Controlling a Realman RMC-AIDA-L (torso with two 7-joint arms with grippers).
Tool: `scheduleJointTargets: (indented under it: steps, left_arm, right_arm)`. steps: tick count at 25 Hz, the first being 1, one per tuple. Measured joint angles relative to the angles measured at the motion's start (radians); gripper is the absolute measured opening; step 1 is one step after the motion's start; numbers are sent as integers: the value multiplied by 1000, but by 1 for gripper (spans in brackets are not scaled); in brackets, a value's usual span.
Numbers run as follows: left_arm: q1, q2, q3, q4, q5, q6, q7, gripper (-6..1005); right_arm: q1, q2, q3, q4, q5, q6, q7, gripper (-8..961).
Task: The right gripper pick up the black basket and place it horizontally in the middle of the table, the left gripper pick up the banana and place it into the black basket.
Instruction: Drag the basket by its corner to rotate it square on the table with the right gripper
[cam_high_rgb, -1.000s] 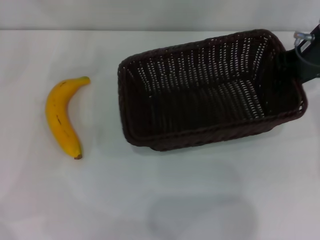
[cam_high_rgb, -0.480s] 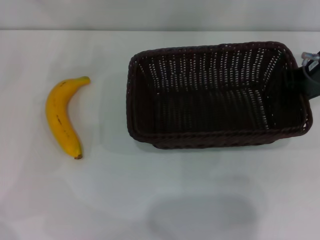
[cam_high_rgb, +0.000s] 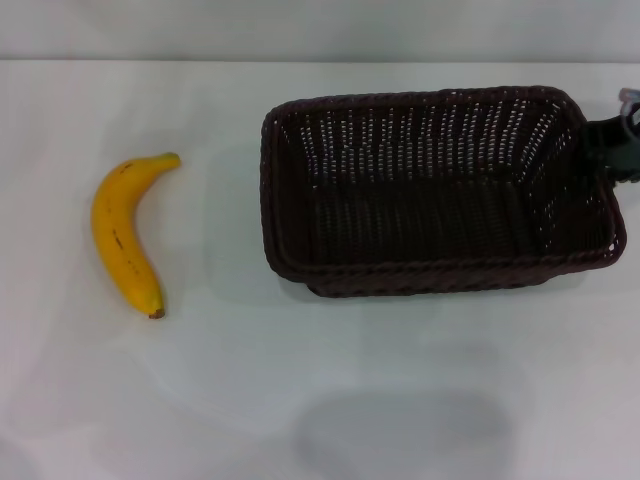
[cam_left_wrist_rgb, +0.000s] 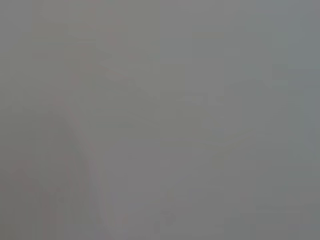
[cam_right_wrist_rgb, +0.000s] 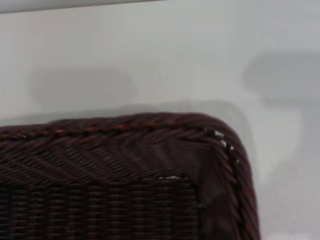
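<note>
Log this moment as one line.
right end effector at basket right end | basket level on table | banana left, untouched

Dark woven wicker basket (cam_high_rgb: 440, 190), smooth-skinned yellow banana (cam_high_rgb: 124, 235), glossy white table (cam_high_rgb: 300, 400).

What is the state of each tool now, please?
Left tool: not in view.
Right tool: at the right end of the black basket; open or closed cannot be told.

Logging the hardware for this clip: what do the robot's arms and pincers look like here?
Only a sliver of the right pincer shows at the head view's edge: a black body with a small grey metal part on top. The left pincer is out of view; its wrist view shows only grey.
</note>
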Motion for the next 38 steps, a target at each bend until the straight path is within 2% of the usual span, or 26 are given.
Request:
scheduleJointTargets:
  steps: [3, 7, 9, 12, 16, 17, 18, 20, 23, 27, 30, 31, 35, 38]
  left_arm:
    - [0, 0, 0, -1, 2, 0, 0, 870]
    - [-1, 0, 0, -1, 2, 0, 0, 871]
    - [4, 0, 0, 0, 0, 0, 0, 871]
    - [12, 0, 3, 5, 1, 0, 0, 871]
    - [12, -1, 10, 5, 22, 7, -3, 871]
    - [12, -3, 10, 6, 36, 16, -5, 871]
    - [9, -6, 10, 11, 53, 30, -8, 871]
    - [5, -16, 11, 24, 101, 66, -14, 871]
    - [7, -30, 14, 41, 147, 120, -27, 871]
    - [35, -36, 54, 52, 178, 164, -117, 870]
    - [80, -36, 133, 109, 189, 215, -240, 870]
    - [110, -36, 189, 158, 198, 259, -305, 870]
    - [240, -30, 377, 398, 275, 442, -593, 870]
    - [326, -28, 450, 588, 455, 543, -873, 870]
  right_arm:
    - [16, -9, 16, 21, -9, 21, 4, 135]
    - [26, -16, 25, 29, -16, 48, 5, 268]
    - [25, -19, 39, -10, -15, 60, 5, 335]
    - [9, -15, 88, -118, -4, 59, -15, 549]
    - [-74, -1, 165, -275, 5, -20, -115, 708]
    - [-74, -1, 165, -275, 5, -20, -115, 708]
    - [-132, 10, 206, -322, 31, -103, -214, 708]
    - [-180, 16, 230, -345, 77, -179, -297, 708]
    - [-300, 16, 265, -357, 262, -352, -491, 708]
    - [-459, 13, 313, -258, 691, -567, -898, 708]
    - [-536, 11, 347, -102, 1029, -610, -1251, 709]
    - [-549, 12, 375, -22, 1160, -597, -1403, 709]
    - [-551, 7, 494, 240, 1400, -496, -1728, 709]
    - [-548, 4, 604, 354, 1431, -418, -1887, 709]
